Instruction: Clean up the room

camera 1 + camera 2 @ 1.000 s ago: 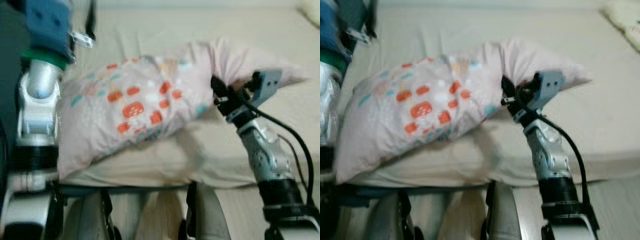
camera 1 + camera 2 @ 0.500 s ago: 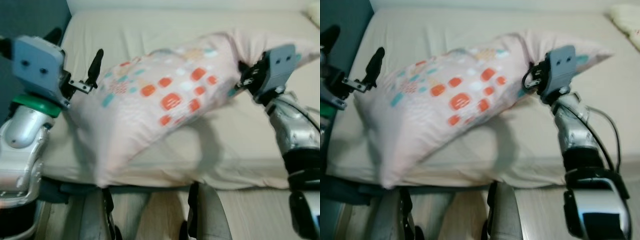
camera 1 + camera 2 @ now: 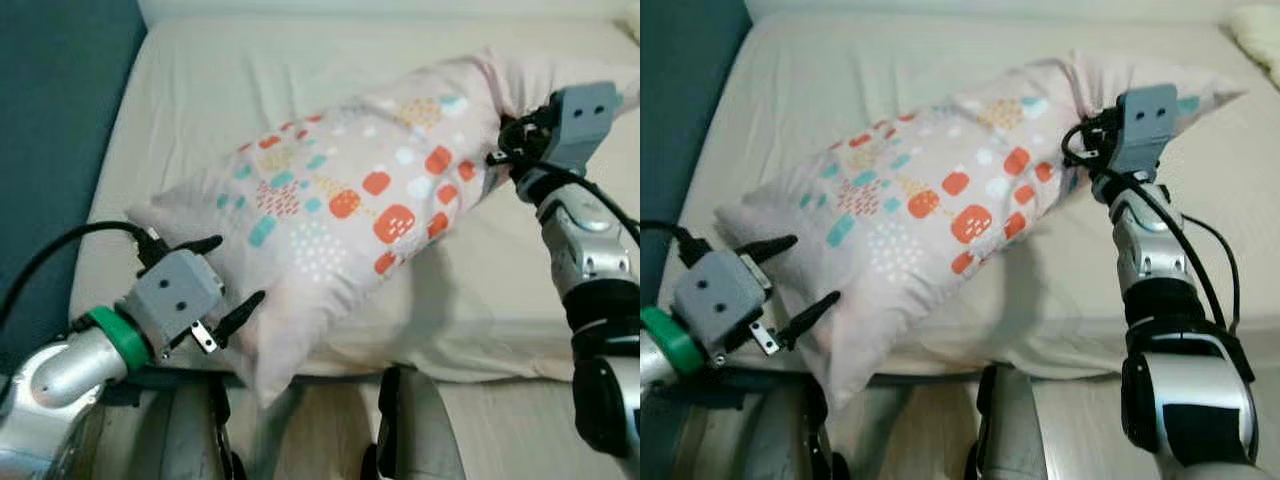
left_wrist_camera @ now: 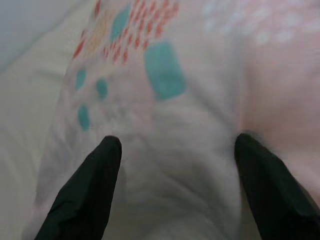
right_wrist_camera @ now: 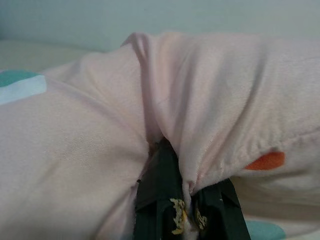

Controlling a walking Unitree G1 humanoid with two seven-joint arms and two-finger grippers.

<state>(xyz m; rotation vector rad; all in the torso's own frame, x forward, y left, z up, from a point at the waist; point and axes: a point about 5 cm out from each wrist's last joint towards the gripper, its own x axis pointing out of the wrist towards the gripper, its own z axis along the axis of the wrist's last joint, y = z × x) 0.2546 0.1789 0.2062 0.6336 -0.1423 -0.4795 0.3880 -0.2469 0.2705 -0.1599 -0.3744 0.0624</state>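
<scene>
pillow (image 3: 350,210) lying diagonally across bed (image 3: 230,90), near-left corner overhanging front edge, far-right end toward back; left gripper (image 3: 222,280) at left end, fingers apart over it; right gripper (image 3: 503,155) clamped on far-right end; wall (image 3: 50,130) left of bed

The pillow (image 3: 350,215) is soft matt cloth, creased and printed. The bed (image 3: 250,80) sheet is smooth matt fabric. Arms are glossy silver metal.
</scene>
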